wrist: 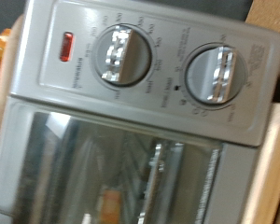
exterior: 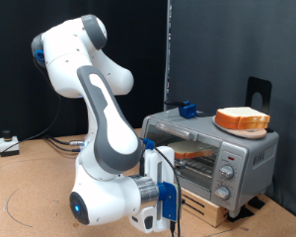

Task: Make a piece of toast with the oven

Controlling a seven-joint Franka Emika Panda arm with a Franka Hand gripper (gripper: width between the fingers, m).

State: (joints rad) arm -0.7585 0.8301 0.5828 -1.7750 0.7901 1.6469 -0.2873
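The oven (exterior: pixel 249 156) is a silver box at the exterior view's right, its glass door (exterior: pixel 187 163) standing upright. Through the glass a pale slice, the piece of toast (exterior: pixel 192 152), lies on the rack inside. My gripper (exterior: pixel 172 199), with blue parts on a white hand, hangs low just in front of the door's lower left corner. The wrist view is filled by the oven's control panel (wrist: pixel 168 37) with a red lamp (wrist: pixel 67 45), two knobs (wrist: pixel 124 54) (wrist: pixel 215 73), the glass door (wrist: pixel 75 159) and its bar handle (wrist: pixel 157 182). No fingers show there.
Two stacked bread slices on a round pale pink plate (exterior: pixel 242 120) rest on the oven's roof. The oven stands on a wooden slatted base (exterior: pixel 209 207) on the brown table. Black curtains hang behind; cables lie at the exterior view's left.
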